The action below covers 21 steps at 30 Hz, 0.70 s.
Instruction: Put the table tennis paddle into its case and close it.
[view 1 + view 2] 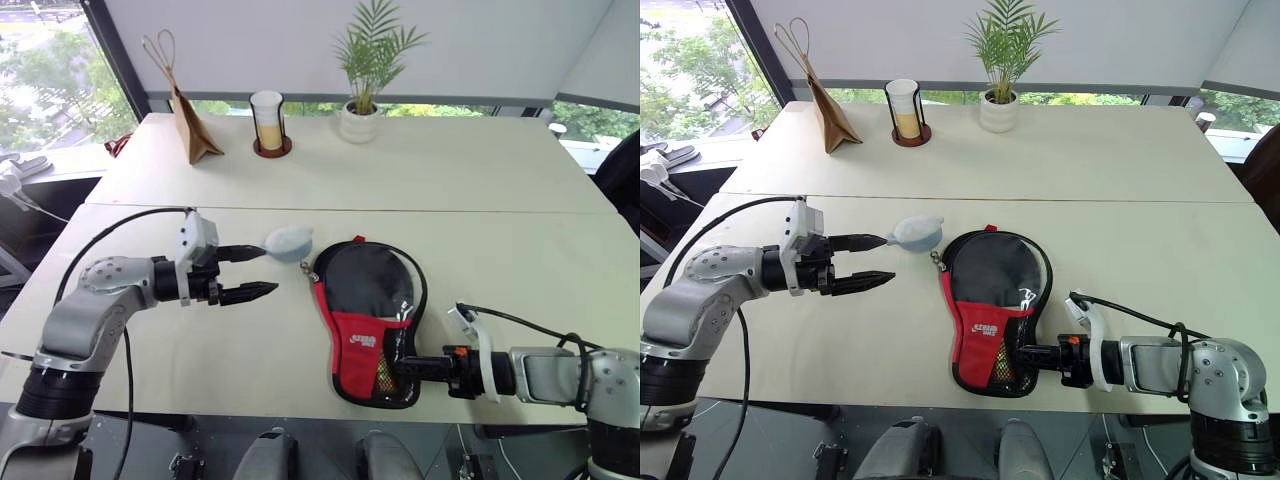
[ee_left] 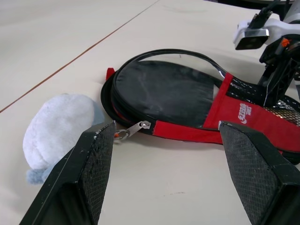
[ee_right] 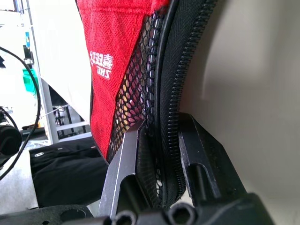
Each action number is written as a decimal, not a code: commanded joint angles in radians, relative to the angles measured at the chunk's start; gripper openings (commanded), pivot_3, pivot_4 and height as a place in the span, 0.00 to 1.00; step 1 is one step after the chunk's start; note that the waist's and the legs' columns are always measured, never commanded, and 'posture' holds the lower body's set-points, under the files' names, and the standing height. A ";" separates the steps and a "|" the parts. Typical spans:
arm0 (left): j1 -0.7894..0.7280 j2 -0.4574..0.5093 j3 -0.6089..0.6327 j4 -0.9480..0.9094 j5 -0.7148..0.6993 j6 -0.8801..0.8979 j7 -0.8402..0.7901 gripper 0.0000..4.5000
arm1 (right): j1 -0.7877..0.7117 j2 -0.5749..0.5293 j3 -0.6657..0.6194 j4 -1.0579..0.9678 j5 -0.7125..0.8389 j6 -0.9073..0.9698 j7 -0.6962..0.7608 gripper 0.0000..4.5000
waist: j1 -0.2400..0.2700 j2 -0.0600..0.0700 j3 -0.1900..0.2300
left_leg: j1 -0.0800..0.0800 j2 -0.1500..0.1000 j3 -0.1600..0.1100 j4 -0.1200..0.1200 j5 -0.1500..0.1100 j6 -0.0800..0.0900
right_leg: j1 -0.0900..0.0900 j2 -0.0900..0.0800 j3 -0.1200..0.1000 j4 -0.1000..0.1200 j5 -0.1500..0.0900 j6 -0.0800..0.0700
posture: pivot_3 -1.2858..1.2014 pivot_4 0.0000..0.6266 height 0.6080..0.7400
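A black and red case point(image 1: 365, 320) lies flat on the pale worktop point(image 1: 520, 250), its grey-blue fluffy ball point(image 1: 289, 242) beside it. The right gripper point(image 1: 405, 368) has its jaws pinched on the case's near zipped edge. The left gripper point(image 1: 258, 272) hovers by the ball, jaws wide apart and empty.

One black-and-red paddle case point(image 1: 365, 318), zipped pouch type. One grey-blue fluffy ball point(image 1: 289, 242). One brown paper bag point(image 1: 193, 128) with handles. One potted palm plant point(image 1: 362, 75). One glass cup in a dark holder point(image 1: 268, 125). Two white tables point(image 1: 450, 170), butted together. Two robot grippers: left gripper point(image 1: 262, 272), right gripper point(image 1: 405, 368).
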<state>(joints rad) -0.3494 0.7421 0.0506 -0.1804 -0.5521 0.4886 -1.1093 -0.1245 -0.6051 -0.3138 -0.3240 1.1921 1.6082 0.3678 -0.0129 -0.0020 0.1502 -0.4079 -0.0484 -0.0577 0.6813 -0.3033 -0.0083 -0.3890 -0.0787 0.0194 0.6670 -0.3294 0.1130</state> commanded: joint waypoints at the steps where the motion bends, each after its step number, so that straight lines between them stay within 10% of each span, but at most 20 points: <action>1: 0.001 0.002 0.006 -0.033 0.003 -0.022 -0.002 0.80 | -0.024 0.009 0.007 0.006 0.016 0.006 -0.012 0.19 | 0.000 0.000 0.000 | 0.000 0.000 0.000 0.000 0.000 0.000 | 0.000 0.000 0.000 0.000 0.000 0.000 | 0.52 0.24 1.00; 17: 0.006 -0.002 0.000 -0.027 0.017 -0.039 -0.008 0.80 | -0.038 -0.041 0.020 -0.011 -0.013 -0.020 0.039 0.19 | 0.001 0.000 0.000 | 0.000 0.000 0.000 0.000 0.000 0.000 | 0.000 0.000 0.000 0.000 0.000 0.000 | 0.52 0.24 1.00; 21: 0.005 -0.003 0.000 -0.025 0.018 -0.039 -0.010 0.80 | -0.052 -0.071 0.011 -0.002 -0.038 -0.041 0.036 0.58 | 0.000 0.000 0.000 | 0.000 0.000 0.000 0.000 0.000 0.000 | 0.000 0.000 0.000 0.000 0.000 0.000 | 0.52 0.24 1.00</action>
<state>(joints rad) -0.3464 0.7377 0.0487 -0.1803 -0.5325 0.4667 -1.1125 -0.1686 -0.6545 -0.2878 -0.3141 1.1770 1.5824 0.4134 -0.0125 -0.0019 0.1502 -0.4079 -0.0484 -0.0577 0.6815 -0.3034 -0.0080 -0.3889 -0.0787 0.0194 0.6669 -0.3294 0.1130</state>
